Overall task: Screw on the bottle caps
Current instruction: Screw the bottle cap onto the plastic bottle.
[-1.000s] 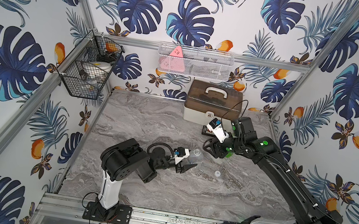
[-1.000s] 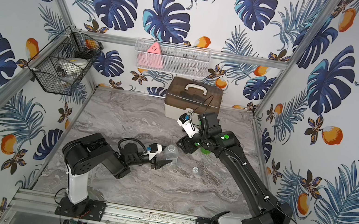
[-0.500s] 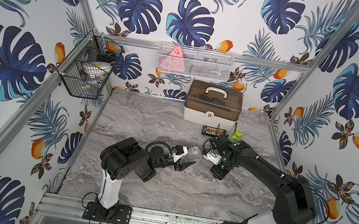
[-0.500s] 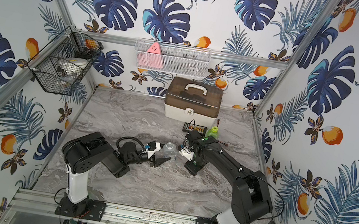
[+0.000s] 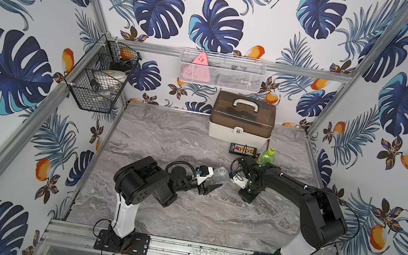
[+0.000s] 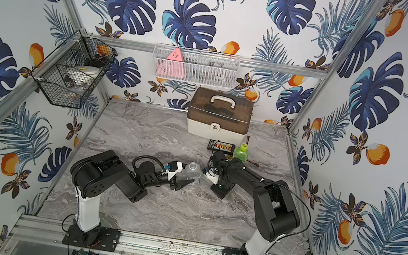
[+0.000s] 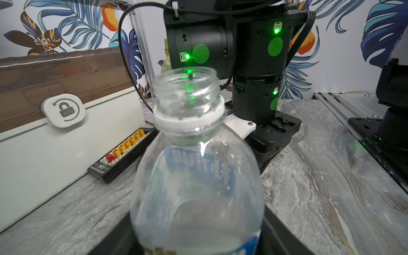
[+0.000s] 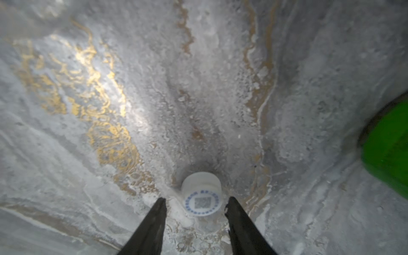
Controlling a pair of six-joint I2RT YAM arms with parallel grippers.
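Note:
My left gripper (image 5: 211,185) is shut on the body of the clear bottle (image 5: 220,175), held upright on the table with its mouth open and a white neck ring (image 7: 187,120). The whitish bottle cap (image 8: 202,197) lies flat on the marble, printed face up. My right gripper (image 8: 195,203) points straight down over it, open, one finger on each side and neither touching it. In both top views that cap is hidden under the right gripper (image 5: 248,194). The green bottle (image 5: 266,158) stands behind the right arm with its yellow-green cap (image 5: 271,151) on top.
A brown-lidded white toolbox (image 5: 241,120) stands at the back, with a black connector strip (image 5: 243,149) in front of it. A black wire basket (image 5: 99,81) hangs on the left wall and a white mesh basket (image 5: 220,72) on the back wall.
My right arm came down from beside the green bottle to the table right of the clear bottle, its jaws narrowing round the whitish cap. The left gripper kept hold of the clear bottle.

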